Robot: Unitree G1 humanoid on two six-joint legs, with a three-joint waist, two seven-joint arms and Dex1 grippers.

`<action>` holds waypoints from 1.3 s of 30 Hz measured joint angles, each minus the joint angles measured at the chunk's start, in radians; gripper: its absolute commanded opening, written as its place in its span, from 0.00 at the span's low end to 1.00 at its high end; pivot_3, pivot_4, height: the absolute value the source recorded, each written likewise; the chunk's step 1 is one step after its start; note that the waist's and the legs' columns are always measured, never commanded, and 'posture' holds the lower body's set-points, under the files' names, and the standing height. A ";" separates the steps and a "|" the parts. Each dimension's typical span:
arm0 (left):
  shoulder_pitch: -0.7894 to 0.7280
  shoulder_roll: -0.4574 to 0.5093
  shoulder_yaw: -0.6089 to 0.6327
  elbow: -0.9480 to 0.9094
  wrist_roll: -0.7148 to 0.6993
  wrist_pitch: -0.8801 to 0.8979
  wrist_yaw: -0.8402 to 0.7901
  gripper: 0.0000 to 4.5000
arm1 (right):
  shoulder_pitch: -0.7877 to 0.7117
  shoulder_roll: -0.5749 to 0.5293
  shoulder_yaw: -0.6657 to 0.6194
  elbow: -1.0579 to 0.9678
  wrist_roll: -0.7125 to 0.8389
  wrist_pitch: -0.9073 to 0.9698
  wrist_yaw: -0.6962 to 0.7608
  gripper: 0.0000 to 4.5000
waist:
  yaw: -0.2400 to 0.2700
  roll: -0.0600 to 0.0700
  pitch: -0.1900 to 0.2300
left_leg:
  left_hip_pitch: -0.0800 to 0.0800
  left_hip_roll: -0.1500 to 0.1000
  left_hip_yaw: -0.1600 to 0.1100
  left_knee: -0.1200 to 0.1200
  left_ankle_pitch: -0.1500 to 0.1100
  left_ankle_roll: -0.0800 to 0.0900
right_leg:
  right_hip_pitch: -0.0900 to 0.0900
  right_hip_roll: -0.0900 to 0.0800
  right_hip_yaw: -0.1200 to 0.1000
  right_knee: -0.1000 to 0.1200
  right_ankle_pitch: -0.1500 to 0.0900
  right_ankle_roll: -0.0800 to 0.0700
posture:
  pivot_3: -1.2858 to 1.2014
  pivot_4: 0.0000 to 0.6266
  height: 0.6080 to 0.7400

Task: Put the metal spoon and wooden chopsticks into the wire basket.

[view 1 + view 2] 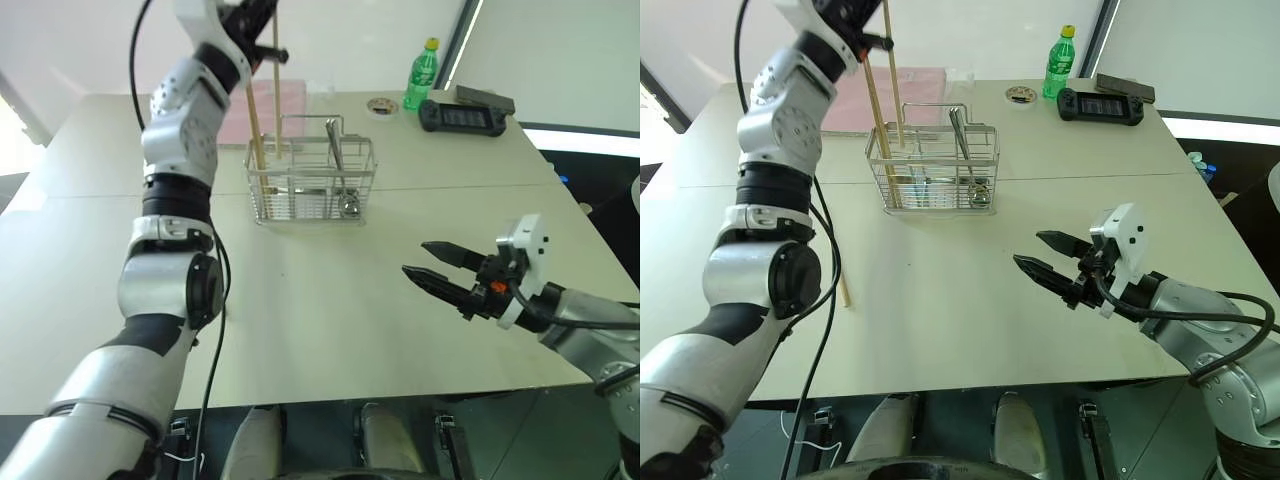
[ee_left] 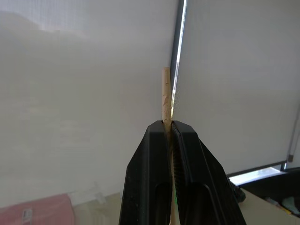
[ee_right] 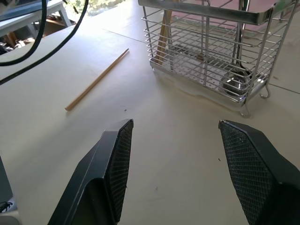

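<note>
Left gripper [image 2: 169,129]: clamping one chopstick [image 1: 877,120] upright in wire basket [image 1: 311,185].
Right gripper [image 1: 432,271]: hovering, fingers apart.

Left arm raised high, its tool [image 2: 169,136] with fingers pressed together on a thin stick, right arm low and bent, right tool [image 1: 432,268] spread wide, pointing left

**Spoon in, one chopstick on the tabletop**

I see the silver wire basket [image 1: 932,168] upright, the metal spoon [image 3: 236,82] standing inside it, bowl down. One pale wooden chopstick [image 1: 874,110] leans steeply into the basket's left end; the other chopstick [image 3: 96,80] lies flat on the tabletop nearby.
</note>
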 measured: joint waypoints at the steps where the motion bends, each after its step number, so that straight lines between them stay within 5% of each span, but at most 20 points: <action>1: 0.006 -0.002 0.000 -0.005 -0.002 0.003 0.000 0.23 | 0.000 0.000 -0.001 0.000 0.002 0.000 -0.007 0.67 | 0.000 0.000 0.000 | 0.000 0.000 0.000 0.000 0.000 0.000 | 0.000 0.000 0.000 0.000 0.000 0.000 | 0.52 0.24 0.94; 8: 0.057 0.001 0.021 -0.141 -0.054 0.119 0.032 0.99 | -0.037 -0.001 -0.001 0.028 0.010 -0.001 -0.015 0.67 | -0.001 0.000 0.000 | 0.000 0.000 0.000 0.000 0.000 0.000 | 0.000 0.000 0.000 0.000 0.000 0.000 | 0.52 0.24 0.94; 16: 0.132 0.179 0.096 -0.399 -0.151 0.457 0.138 0.99 | -0.088 -0.003 0.012 0.070 0.007 -0.001 -0.005 0.67 | -0.008 0.001 0.000 | 0.000 0.000 -0.001 -0.001 0.000 0.000 | -0.001 0.000 0.000 0.003 0.000 0.000 | 0.52 0.24 0.94; 19: 0.170 0.319 0.096 -0.491 -0.135 0.749 0.249 0.99 | -0.093 -0.005 0.019 0.081 0.003 -0.001 0.010 0.67 | -0.004 0.002 0.000 | 0.002 0.000 -0.001 -0.001 0.000 0.000 | 0.000 0.000 0.000 0.003 0.000 0.000 | 0.52 0.24 0.94; 22: 0.207 0.354 0.105 -0.503 -0.091 1.033 0.374 0.99 | -0.093 -0.011 0.035 0.083 -0.008 -0.005 0.027 0.67 | 0.002 0.001 0.000 | 0.002 0.000 -0.002 0.000 0.000 0.000 | 0.002 0.000 0.000 0.003 0.000 0.000 | 0.52 0.24 0.94; 28: 0.313 0.212 0.173 -0.629 -0.063 1.464 0.497 0.99 | -0.087 -0.029 0.075 0.082 -0.039 -0.021 0.077 0.67 | 0.001 -0.002 0.001 | 0.001 0.000 -0.003 0.001 0.000 0.000 | 0.000 0.000 -0.001 0.003 0.000 0.000 | 0.52 0.24 0.94; 34: 0.411 0.050 0.220 -0.681 -0.005 1.505 0.590 0.99 | -0.090 -0.032 0.080 0.082 -0.043 -0.023 0.086 0.67 | -0.005 0.000 0.000 | 0.002 0.000 -0.003 0.000 0.000 -0.001 | 0.000 0.000 -0.001 0.004 0.000 0.000 | 0.52 0.24 0.94; 39: 0.435 0.041 0.233 -0.693 0.067 1.504 0.633 0.99 | -0.087 -0.033 0.074 0.082 -0.042 -0.021 0.085 0.67 | 0.001 -0.001 0.001 | 0.001 0.000 -0.002 0.000 0.000 -0.001 | 0.000 0.000 -0.001 0.003 0.000 0.000 | 0.52 0.24 0.94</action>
